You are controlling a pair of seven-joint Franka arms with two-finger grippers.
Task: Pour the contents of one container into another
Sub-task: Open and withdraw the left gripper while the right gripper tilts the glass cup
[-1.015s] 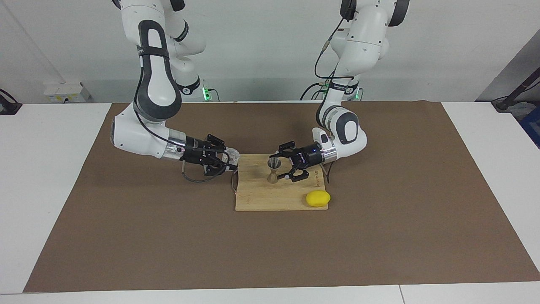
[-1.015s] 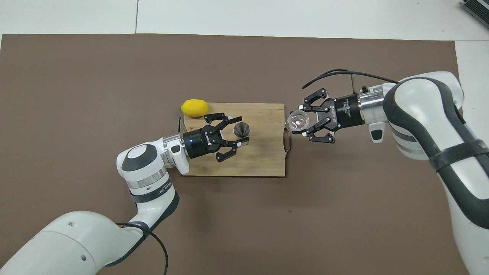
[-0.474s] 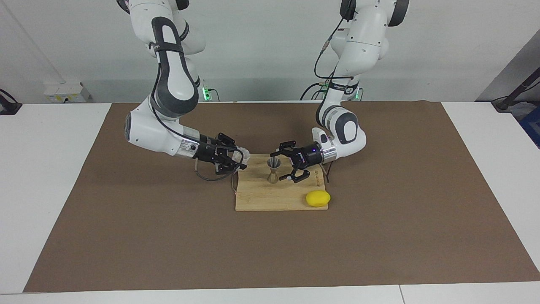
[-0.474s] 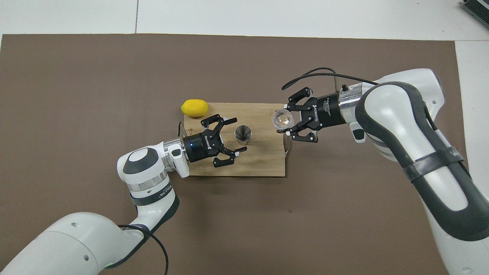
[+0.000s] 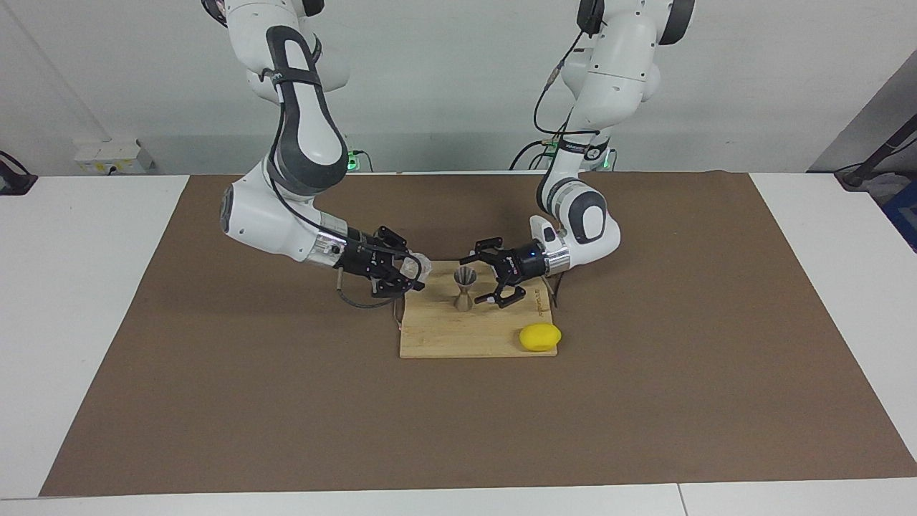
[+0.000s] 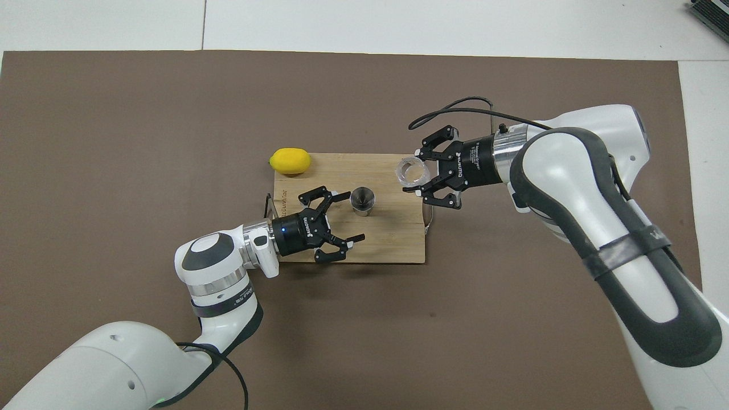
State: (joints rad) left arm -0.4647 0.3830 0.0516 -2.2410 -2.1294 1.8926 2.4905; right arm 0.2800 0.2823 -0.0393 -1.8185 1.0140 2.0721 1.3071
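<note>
Brown-matted bench [image 5: 215, 401]: jigger [image 5: 464, 289] stands on cutting board [image 5: 458, 337], just beside spread-fingered, empty left gripper [image 5: 481, 279]. Right gripper [image 5: 414, 274] clamps tilted glass cup [image 5: 419, 269] over board's edge.

We cannot tell whether the glass cup [image 6: 412, 171], held up by the right gripper [image 6: 418, 172], has anything in it; in the facing view its walls blur into the fingers [image 5: 410, 285]. The jigger [image 5: 464, 289] shows a dark bowl [image 6: 362, 199] whose contents we cannot read. Both arms' upper links are cut off at twelve o'clock in the facing view, and at six o'clock in the overhead. The cutting board's [image 6: 393, 239] printed mark is too small to read.
</note>
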